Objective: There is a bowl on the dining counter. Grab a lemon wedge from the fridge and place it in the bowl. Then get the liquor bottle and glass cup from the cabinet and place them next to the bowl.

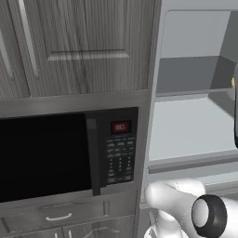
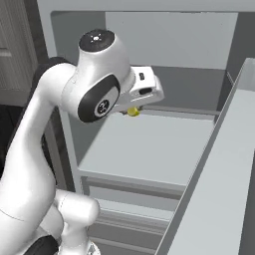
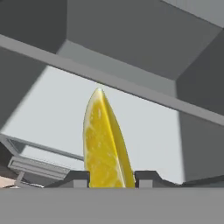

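Your jaws are clamped on the lemon wedge: in the hand view the two dark fingertips press its sides at the bottom, and the wedge rises between them, a glossy yellow sliver tapering to a point, with pale pulp on its cut face and smooth rind along its right edge. You hold one wedge, inside the open fridge, off the shelf and near its back edge.

The right base view gives you what the hand view cannot: the gripper hanging under the white wrist, with the wedge a small yellow dot at its tip, above the flat pale grey shelf. There you can also see the fridge door swung open at right, a plain matte grey slab.

The left base view shows two shelves in the fridge, and beside it one black microwave with a red display, under one grey wood-grain cabinet.
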